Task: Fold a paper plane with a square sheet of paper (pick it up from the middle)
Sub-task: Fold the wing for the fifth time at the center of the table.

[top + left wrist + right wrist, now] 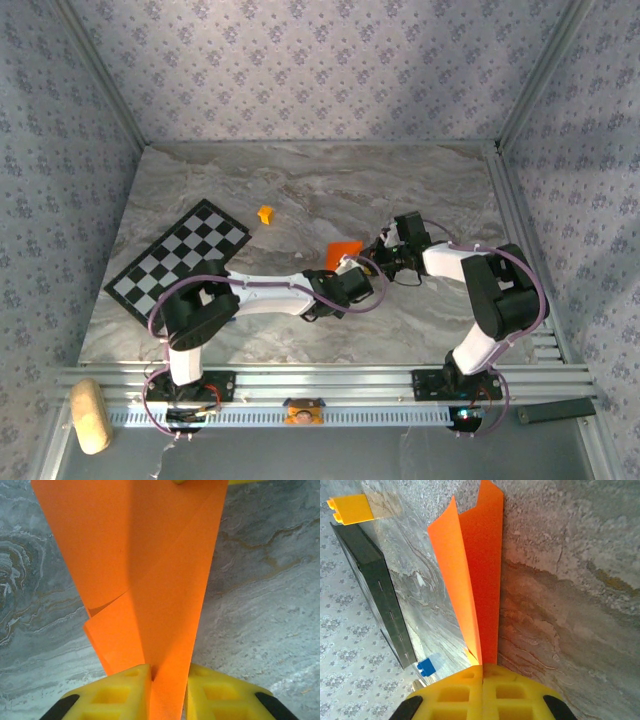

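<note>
Creased orange sheet of paper, right of centre on the marble table — between the left gripper and the right gripper, only the right one clamped onto it.

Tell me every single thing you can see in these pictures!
orange paper: one, bright orange, folded with creases, held by the right gripper near the middle of the table.
small block: one, yellow-orange, on the table behind the paper.
blue block: one, blue, on the table by one end of the board.
checkered board: one, black and white, flat on the left part of the table.
table: one, grey marble pattern.
tan pad: one, beige, at the near left corner below the rail.
left gripper: one, yellow fingers, slightly open around the paper.
right gripper: one, yellow fingers, pinching the paper.
</note>
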You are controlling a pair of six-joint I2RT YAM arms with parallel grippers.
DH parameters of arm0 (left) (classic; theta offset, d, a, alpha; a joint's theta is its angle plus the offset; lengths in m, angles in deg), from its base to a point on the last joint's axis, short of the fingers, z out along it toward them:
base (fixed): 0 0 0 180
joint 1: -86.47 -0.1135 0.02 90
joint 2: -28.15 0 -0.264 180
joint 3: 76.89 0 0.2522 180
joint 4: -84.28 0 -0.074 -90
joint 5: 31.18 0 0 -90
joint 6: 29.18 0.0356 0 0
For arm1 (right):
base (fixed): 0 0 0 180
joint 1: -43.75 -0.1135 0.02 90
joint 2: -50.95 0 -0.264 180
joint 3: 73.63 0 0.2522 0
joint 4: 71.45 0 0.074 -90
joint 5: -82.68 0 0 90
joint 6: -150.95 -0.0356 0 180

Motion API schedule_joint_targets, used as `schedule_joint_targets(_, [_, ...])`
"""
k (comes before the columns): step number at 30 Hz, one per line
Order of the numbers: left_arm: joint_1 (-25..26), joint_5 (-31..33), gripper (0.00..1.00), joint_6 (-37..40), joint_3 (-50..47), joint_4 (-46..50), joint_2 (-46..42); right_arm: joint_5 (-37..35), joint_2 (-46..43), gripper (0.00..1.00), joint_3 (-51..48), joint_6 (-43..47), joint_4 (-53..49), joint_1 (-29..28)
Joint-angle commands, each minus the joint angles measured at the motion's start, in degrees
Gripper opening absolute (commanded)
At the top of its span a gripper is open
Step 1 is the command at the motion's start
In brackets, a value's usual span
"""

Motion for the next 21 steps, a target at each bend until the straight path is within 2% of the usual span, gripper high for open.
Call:
schedule_joint_targets(1, [0.22, 1.25, 0.20, -0.30, 0.79, 1.15, 0.41, -0.58, -1.16, 0.03, 0.77, -0.72, -0.22, -0.29])
schedule_joint_targets(10, [0.22, 1.59, 0.21, -0.74, 0.33, 1.26, 0.42, -0.69, -1.51, 0.03, 0.84, -0.72, -0.22, -0.28])
schedule_joint_targets(21, [0.24, 1.51, 0.08, -0.69, -0.15, 0.90, 0.16, -1.07, -1.80, 0.03, 0.61, -0.42, -0.39, -0.18])
